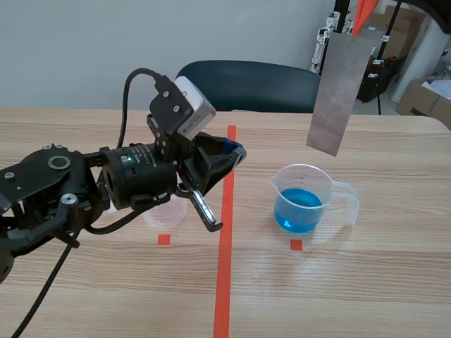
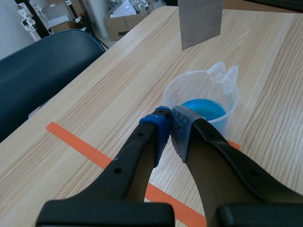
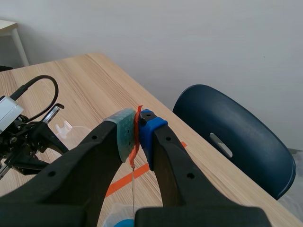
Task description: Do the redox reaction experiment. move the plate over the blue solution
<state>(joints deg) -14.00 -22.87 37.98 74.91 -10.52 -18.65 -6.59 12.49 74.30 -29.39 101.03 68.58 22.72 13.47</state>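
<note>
A grey metal plate [image 1: 338,91] hangs upright in the air from an orange strap [image 1: 363,14]. Its lower edge is above and slightly beyond the clear beaker of blue solution [image 1: 304,201]. My right gripper [image 3: 137,125] is shut on the orange strap [image 3: 137,137], and the plate shows edge-on as a thin line [image 3: 133,189] beneath it. My left gripper [image 1: 236,151] is shut on nothing, raised left of the beaker. In the left wrist view the gripper [image 2: 169,125] points at the beaker [image 2: 203,106], with the plate [image 2: 200,21] beyond.
A small empty clear cup [image 1: 163,213] stands under the left arm. A dark blue chair [image 1: 246,84] is at the table's far edge. Boxes and stands [image 1: 423,98] fill the back right corner.
</note>
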